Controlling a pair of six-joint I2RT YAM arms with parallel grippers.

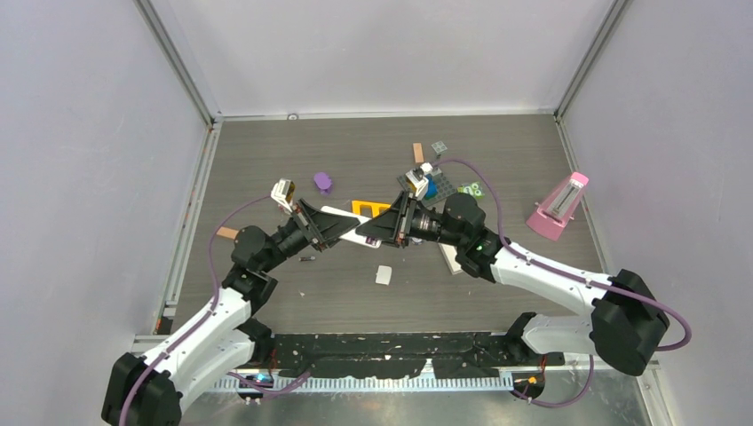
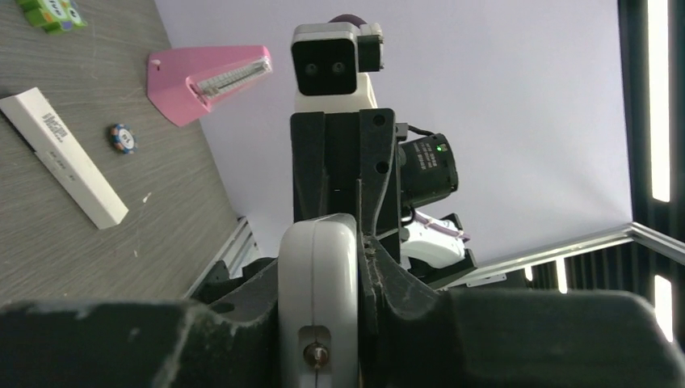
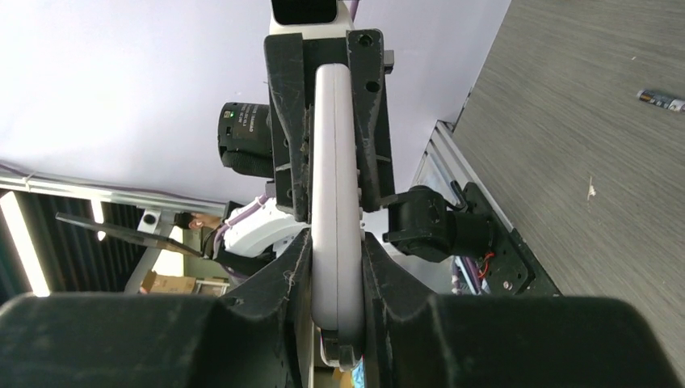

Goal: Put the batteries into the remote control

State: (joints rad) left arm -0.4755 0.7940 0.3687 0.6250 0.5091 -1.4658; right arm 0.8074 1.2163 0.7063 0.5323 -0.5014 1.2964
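Grey wood grain covers the bench point(image 1: 497, 151), and we start at its left edge, where a small tan block point(image 1: 227, 232) lies beside our left arm. The left end effector point(image 1: 340, 225) is clamped on one end of the white remote control point(image 3: 335, 202), over the middle of the bench; the handset is held clear of the surface. On the near side of that grip a slim dark battery point(image 1: 307, 258) lies flat on the bench, apart from the remote control. A purple object point(image 1: 323, 182) sits toward the far edge. The right end effector point(image 1: 376, 232) is clamped on the other end of the remote control, facing the left one closely. In both wrist views the handset stands edge-on between the fingers. A small white piece point(image 1: 384, 274) lies toward the near edge. Under the right arm a long white box point(image 2: 65, 158) lies flat, with a poker chip point(image 2: 123, 138) near it. A pink metronome point(image 1: 559, 206) stands near the right edge.
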